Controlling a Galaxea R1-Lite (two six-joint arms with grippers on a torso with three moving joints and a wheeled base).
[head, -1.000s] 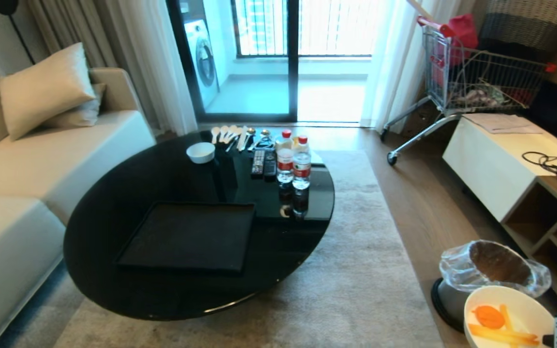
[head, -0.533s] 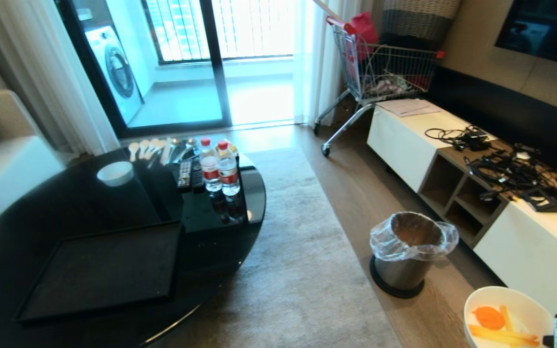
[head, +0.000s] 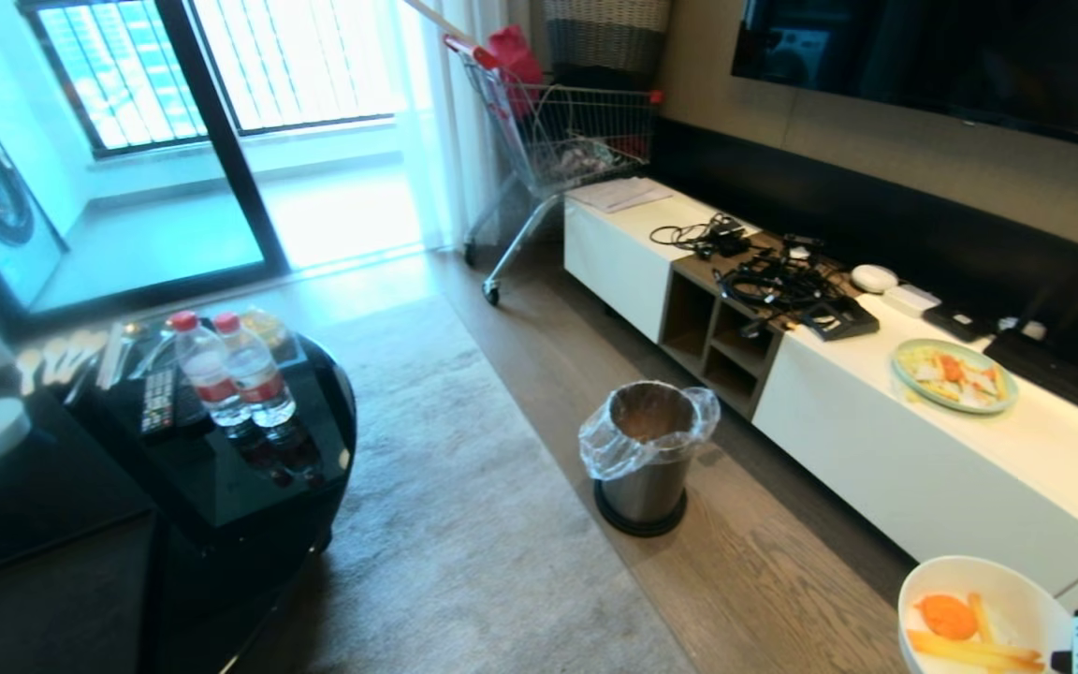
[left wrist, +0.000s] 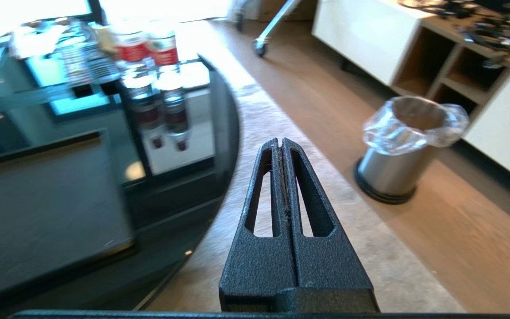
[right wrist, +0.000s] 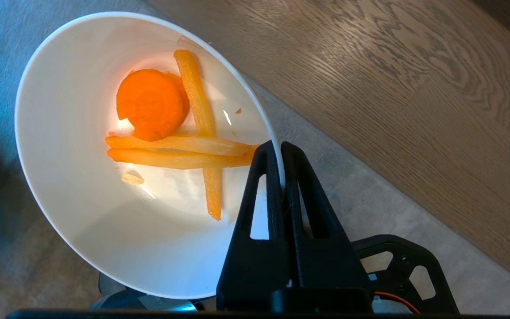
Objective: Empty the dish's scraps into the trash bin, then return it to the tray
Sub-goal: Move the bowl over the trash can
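The tray (left wrist: 38, 195) is cut off at the edge of the left wrist view. Only part of the dish (head: 1016, 599) shows in the head view's lower right corner, well short of the trash bin (head: 644, 449). The right gripper (right wrist: 280, 148) is clamped tight on the dish's rim, scraps (right wrist: 166, 128) inside. The left gripper (left wrist: 280, 144) is closed and empty above the rug (left wrist: 255, 119).

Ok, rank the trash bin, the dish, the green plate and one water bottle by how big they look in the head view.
1. Dish, though it is cut off by the picture's edge and nearest the camera, so its rank over the bin is unsure.
2. Trash bin.
3. Green plate and water bottle: about alike, not ranked.
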